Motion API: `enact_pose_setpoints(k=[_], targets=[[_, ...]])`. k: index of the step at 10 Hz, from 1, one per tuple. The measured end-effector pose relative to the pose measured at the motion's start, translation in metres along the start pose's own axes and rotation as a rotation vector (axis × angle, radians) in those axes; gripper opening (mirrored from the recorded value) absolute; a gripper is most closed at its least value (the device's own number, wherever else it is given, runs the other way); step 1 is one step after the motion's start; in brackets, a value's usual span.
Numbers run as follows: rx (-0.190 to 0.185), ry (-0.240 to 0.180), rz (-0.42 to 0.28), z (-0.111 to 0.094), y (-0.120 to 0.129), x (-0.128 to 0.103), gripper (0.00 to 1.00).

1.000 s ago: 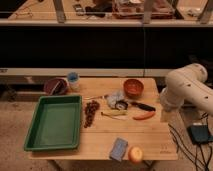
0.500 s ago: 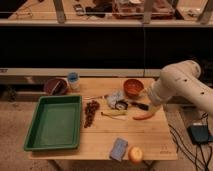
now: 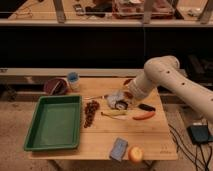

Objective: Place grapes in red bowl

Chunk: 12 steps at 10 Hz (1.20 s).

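Observation:
The grapes (image 3: pixel 90 113), a long dark reddish-purple bunch, lie on the wooden table (image 3: pixel 100 140) just right of the green tray. The red bowl (image 3: pixel 127 81) is at the back of the table, and only a sliver of its rim shows behind my arm. My white arm reaches in from the right. My gripper (image 3: pixel 125 96) hangs high over the table centre, in front of the red bowl and above a crumpled silvery packet (image 3: pixel 116 101). It is about a hand's width right of the grapes and holds nothing I can see.
A green tray (image 3: pixel 54 122) fills the table's left side. A maroon bowl (image 3: pixel 55 86) and a blue-lidded cup (image 3: pixel 73 80) stand at the back left. A yellow banana-like item (image 3: pixel 114 113), red pepper (image 3: pixel 143 116), black item (image 3: pixel 147 106), blue packet (image 3: pixel 118 148) and orange fruit (image 3: pixel 135 153) lie nearby.
My arm has swung from the table's right edge leftward over the table. The gripper now sits in front of the red bowl and hides most of it. The objects have not moved.

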<state>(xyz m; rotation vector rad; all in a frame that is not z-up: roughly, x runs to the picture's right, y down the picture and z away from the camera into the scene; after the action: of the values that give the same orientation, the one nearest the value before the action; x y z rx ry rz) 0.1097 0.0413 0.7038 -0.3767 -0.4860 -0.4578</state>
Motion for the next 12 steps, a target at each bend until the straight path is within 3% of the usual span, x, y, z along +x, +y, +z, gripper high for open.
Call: enact_pose_setpoints(k=[4, 7, 10, 11, 12], targets=[[0.0, -0.003, -0.001, 0.0, 0.0, -0.001, 0.65], [0.032, -0.067, -0.056, -0.008, 0.019, 0.013, 0.65], [0.053, -0.119, -0.133, 0.002, 0.014, 0.009, 0.63], [0.061, -0.127, -0.156, 0.006, 0.007, 0.002, 0.58], [0.072, -0.123, -0.203, 0.016, -0.006, -0.014, 0.46]])
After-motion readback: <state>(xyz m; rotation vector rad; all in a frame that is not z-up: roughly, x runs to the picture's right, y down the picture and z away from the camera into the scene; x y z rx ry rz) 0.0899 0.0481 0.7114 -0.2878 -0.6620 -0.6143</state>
